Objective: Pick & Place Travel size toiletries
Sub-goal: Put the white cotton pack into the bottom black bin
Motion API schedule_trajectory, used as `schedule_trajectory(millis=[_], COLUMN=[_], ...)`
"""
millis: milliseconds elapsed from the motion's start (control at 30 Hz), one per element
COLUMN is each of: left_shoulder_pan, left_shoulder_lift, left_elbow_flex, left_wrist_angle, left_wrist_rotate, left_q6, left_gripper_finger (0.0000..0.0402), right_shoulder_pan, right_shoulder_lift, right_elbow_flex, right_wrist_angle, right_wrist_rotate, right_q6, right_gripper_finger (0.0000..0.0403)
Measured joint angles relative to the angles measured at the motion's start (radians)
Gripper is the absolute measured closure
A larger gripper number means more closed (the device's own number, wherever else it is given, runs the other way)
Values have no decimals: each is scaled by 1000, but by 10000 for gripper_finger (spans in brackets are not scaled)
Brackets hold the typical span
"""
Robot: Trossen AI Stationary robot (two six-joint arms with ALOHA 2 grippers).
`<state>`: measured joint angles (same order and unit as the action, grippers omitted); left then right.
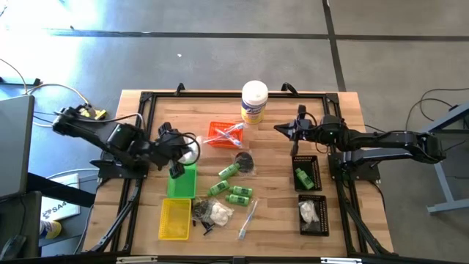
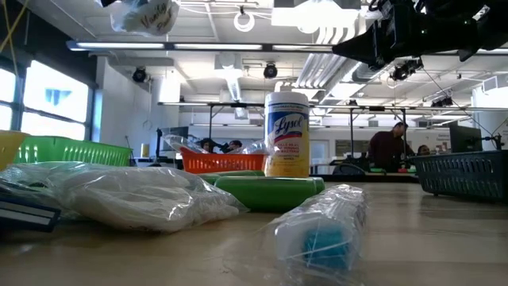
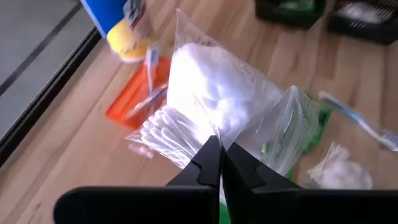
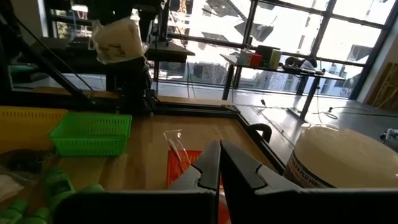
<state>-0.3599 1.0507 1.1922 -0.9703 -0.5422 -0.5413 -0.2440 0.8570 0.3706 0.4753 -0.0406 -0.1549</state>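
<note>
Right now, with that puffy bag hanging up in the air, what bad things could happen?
1. The left tool pinches only a thin edge of the cotton bag, so the bag might slip and drop.
2. The bag hangs over the green tray, close to the orange tray; it could land in the wrong one or on the rim.
3. The right tool waits shut near the Lysol can; a swing could knock it over.

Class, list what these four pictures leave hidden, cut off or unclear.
- High view: small black pieces by the yellow tray are too small to identify.
- Low view: the bag is cut off by the top edge.
- Left wrist view: the left gripper hides the bag's pinched edge.
- Right wrist view: the canister is cut off; the right gripper hides the orange tray.
</note>
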Motion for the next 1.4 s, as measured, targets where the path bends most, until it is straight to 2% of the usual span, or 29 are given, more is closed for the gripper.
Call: schedule_trajectory(millis=[167,433,500,700,833,1000,1167,1267,1400], left_shoulder_pan=[0,17,42,127,164,196,204,204,204], left_shoulder_lift=[-37,-29,-24,-1,33,92,143,171,206], left_elbow_flex=[-139,-313,-352,-433,-437,-438,-437,-437,-437], left_wrist_angle=[234,553,659,831,944,1072,1159,1211,1238], left_wrist_rotate=[-62,-283,-296,-285,-247,-179,-173,-171,-178], left_q6=[91,199,205,262,319,394,438,460,463], left_gripper_finger=[401,401,401,401,401,401,401,401,401], right_shoulder_pan=[0,1,11,87,145,200,239,255,269], right_shoulder_lift=[0,4,19,127,229,358,478,547,644], right_elbow_flex=[0,0,0,0,0,0,5,45,133], right_wrist_angle=[11,29,62,189,324,513,656,672,674], right_wrist_rotate=[-85,-156,-161,-140,-72,39,153,193,199], right_q6=[5,115,159,189,189,187,188,188,187], right_gripper_finger=[398,398,398,391,349,260,180,149,129])
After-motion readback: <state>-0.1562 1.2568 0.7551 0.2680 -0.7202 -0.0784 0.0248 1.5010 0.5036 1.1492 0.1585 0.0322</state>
